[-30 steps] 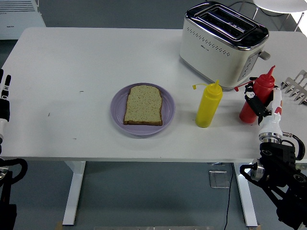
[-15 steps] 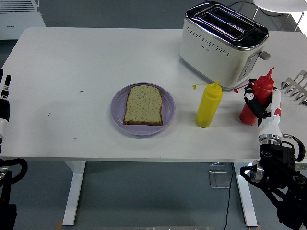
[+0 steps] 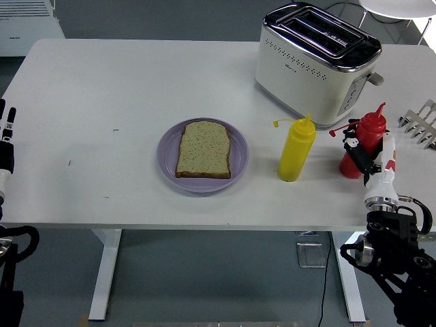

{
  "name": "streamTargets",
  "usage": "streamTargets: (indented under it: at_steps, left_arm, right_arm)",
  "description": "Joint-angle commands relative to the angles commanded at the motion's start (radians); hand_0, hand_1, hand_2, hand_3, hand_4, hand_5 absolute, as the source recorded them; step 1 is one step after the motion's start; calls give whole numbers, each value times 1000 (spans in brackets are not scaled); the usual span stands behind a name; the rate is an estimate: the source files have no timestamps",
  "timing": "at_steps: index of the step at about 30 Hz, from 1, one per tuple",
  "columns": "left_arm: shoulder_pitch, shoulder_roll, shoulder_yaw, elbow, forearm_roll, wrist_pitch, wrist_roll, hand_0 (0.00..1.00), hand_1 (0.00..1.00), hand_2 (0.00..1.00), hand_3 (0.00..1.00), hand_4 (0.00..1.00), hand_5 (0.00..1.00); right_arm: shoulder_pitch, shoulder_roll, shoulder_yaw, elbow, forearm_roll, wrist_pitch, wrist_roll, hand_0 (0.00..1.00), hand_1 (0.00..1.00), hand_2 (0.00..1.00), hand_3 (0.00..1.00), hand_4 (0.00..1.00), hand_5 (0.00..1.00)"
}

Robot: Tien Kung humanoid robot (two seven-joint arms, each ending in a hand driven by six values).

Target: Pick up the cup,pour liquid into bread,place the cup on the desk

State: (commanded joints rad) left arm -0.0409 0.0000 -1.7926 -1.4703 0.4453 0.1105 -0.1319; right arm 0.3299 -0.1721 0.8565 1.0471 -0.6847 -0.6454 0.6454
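The right robot hand (image 3: 368, 151), black and white with five fingers, is up against the red plastic squeeze bottle (image 3: 362, 145) near the right edge of the white table (image 3: 102, 88). The fingers wrap around the bottle's upper body, so the hand looks like it is holding it, but the bottle seems to be standing on the table and not lifted yet. No cup is in sight; the red bottle is the thing the hand goes for. It stands nearly upright, leaning a little, with its pointed tip at the top.

The slice of brown bread (image 3: 204, 149) lies flat on a round purple plate (image 3: 167, 160) near the middle of the table, closer to the near edge. From the red bottle the bread is off to the left. A yellow plastic squeeze bottle (image 3: 296, 148) stands between them, so I think the hand must lift the red bottle and carry it past the yellow one.

The right hand is much nearer to the bottle. The left robot hand (image 3: 7, 139) rests at the left edge, well apart from everything; I cannot tell how it is set.

What is inside the bottles cannot be seen. A shiny cream toaster (image 3: 315, 65) sits near the far right corner, its slots looking empty.
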Motion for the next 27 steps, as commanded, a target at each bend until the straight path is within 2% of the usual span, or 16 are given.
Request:
streamTargets:
  at_steps: [5,6,11,12,17,18,23,24,27]
  left_arm:
    - [1,0,1,0,0,0,0,808,741,728,719,490,998]
    - [1,0,1,0,0,0,0,807,741,728,719,490,998]
    - [1,0,1,0,0,0,0,807,741,728,719,490,998]
    - [1,0,1,0,0,0,0,807,741,728,719,490,998]
    - [-1,0,-1,-1,1,0,0,807,741,728,719,490,998]
    - [-1,0,-1,-1,1,0,0,807,741,728,719,490,998]
    - [-2,0,-2,-1,1,1,-1,807,741,728,719,490,998]
    - [-3,1,-3,-1,1,1,-1,807,740,728,719,491,998]
    - [-3,1,-3,-2,1,1,-1,807,740,728,719,491,998]
  right_arm:
    - [-9,-1,4,0,-12,0,0,366,403,461,524,579,165]
    - [-11,-2,5,2,-15,0,0,483,480,517,641,645,184]
    - [-23,-5,14,10,-45,0,0,483,480,517,641,645,184]
    - [-24,-5,14,10,-48,0,0,664,609,650,772,694,204]
    - [-30,-6,25,12,-85,0,0,664,609,650,772,694,204]
    - [-32,-6,26,12,-93,0,0,840,736,828,889,751,238]
    - [-35,-7,29,11,-118,0,0,840,736,828,889,751,238]
    - [-37,-8,31,11,-132,0,0,905,801,919,941,776,238]
    - [-43,-8,35,10,-158,5,0,905,801,919,941,776,238]
